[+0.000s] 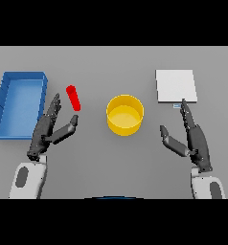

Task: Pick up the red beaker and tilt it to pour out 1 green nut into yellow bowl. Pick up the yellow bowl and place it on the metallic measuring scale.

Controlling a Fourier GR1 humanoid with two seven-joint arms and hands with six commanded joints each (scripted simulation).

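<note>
Red beaker upper left of centre — small, likely light, rigid; best gripped around its middle. Left hand just below, fingers released — right hand likewise.

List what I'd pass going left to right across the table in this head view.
Blue tray → left robot hand → red beaker → yellow bowl → right robot hand, its fingertips by the near edge of the pale square scale.
</note>
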